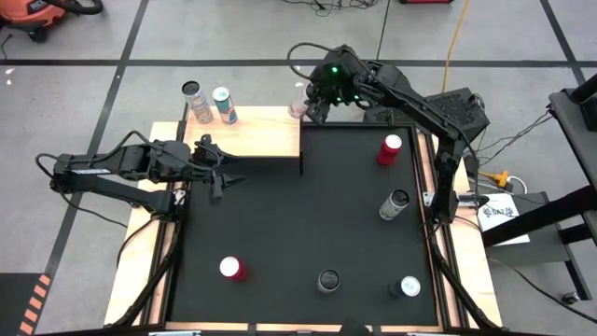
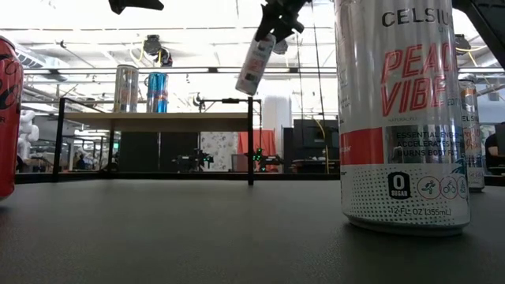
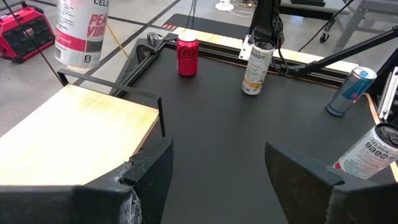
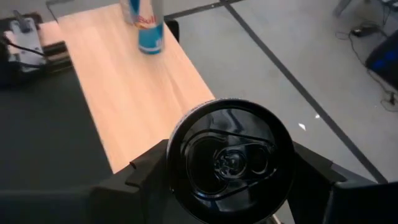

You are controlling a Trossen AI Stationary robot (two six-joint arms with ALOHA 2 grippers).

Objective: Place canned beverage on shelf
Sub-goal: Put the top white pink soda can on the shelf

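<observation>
The shelf [image 1: 247, 133] is a pale wood board on thin black legs at the table's far left. Two cans [image 1: 193, 101] [image 1: 224, 105] stand upright on its far left end. My right gripper [image 1: 312, 101] is shut on a white and pink can [image 2: 255, 65], which hangs in the air by the shelf's right end [image 3: 140, 109]. The same can [image 3: 81, 31] shows in the left wrist view. My left gripper [image 1: 219, 177] is open and holds nothing, just near of the shelf, above the table's left side. My right gripper pinches the can between its two fingers [image 4: 146, 171] on opposite sides of the wall, just below the top rim [image 4: 180, 140]. The fingers slant down from the table's right, roughly along the can. The can is lifted clear and tilted, its lid [image 4: 230, 158] toward the wrist.
Loose cans stand on the black table: a red one [image 1: 390, 149] and a grey one [image 1: 395, 205] on the right, a red one [image 1: 233, 269], a dark one [image 1: 328, 280] and another [image 1: 408, 287] near the front. The shelf's middle [image 4: 137, 99] is bare.
</observation>
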